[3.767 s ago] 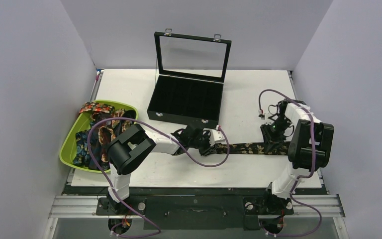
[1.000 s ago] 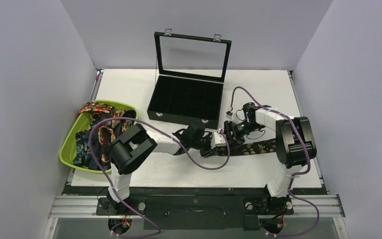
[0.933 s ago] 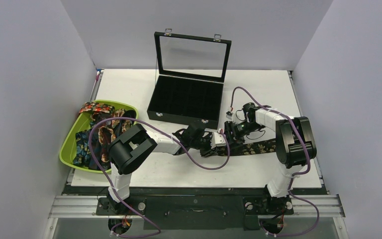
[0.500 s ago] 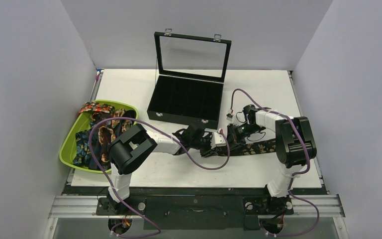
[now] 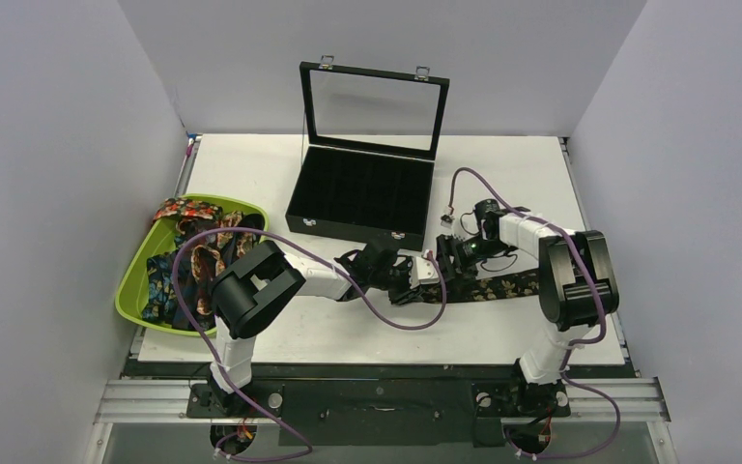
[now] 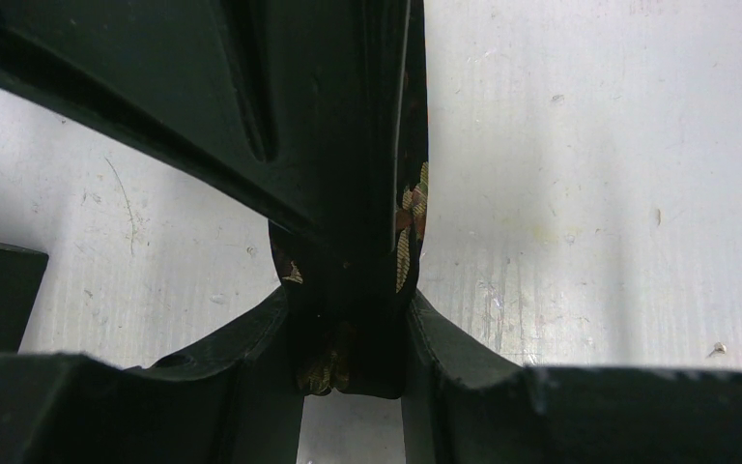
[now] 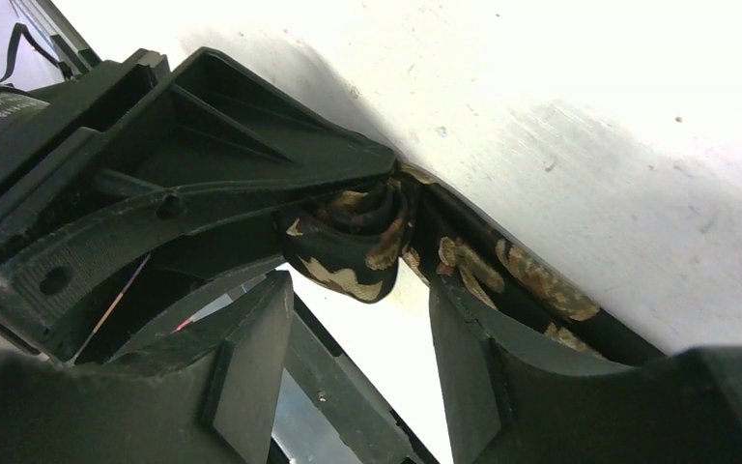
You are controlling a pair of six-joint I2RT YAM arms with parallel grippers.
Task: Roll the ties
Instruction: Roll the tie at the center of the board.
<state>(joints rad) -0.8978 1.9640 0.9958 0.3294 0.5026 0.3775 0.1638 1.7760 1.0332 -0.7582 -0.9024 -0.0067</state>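
Rolling the floral tie: one claw pinching, one open

Top view: my left claw (image 5: 421, 277) and right claw (image 5: 447, 265) meet at the left end of the floral tie (image 5: 499, 288), which lies flat toward the right. More ties sit in the green tray (image 5: 157, 239). Left wrist: my left claw is closed on the folded cloth. Right wrist: my right claw stands open at the rolled end (image 7: 343, 253), gripping nothing. I think the roll may spring loose if that single pinch slips.

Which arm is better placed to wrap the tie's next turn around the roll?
Right. The left gripper is shut on the tie at its rolled end, so it is busy. The right gripper stands open beside the roll, probably free to guide the loose length.
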